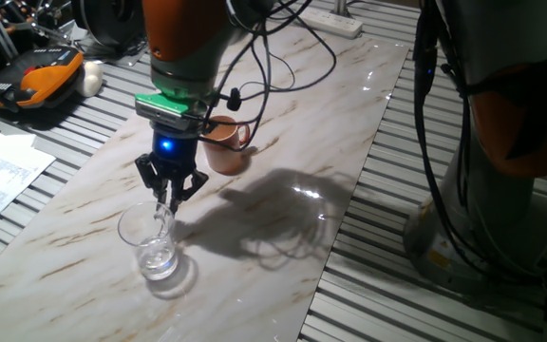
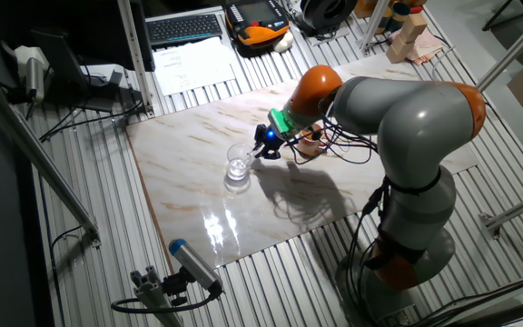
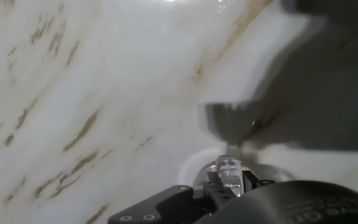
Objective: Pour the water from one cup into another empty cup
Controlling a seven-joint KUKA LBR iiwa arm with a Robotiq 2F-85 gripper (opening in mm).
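Two mugs on the marble tabletop [image 1: 283, 114]. Glass mug [image 1: 150, 242] sits lower left of centre in one fixed view, upright, a small pool of clear water [image 1: 158, 258] at its bottom. Gripper [image 1: 168, 201] comes down from above at the mug's rim, fingers clamped on the glass handle; hand view shows the handle pinched between the finger pads [image 3: 218, 185] at bottom centre. Brown mug [image 1: 224, 142] stands upright behind the arm, upper centre of that frame, partly hidden by the gripper body, apart from the glass mug; inside not readable. In the other fixed view the glass mug [image 2: 238, 164] is mid-frame, left of the gripper [image 2: 260, 151], brown mug [image 2: 310, 141] just right of it.
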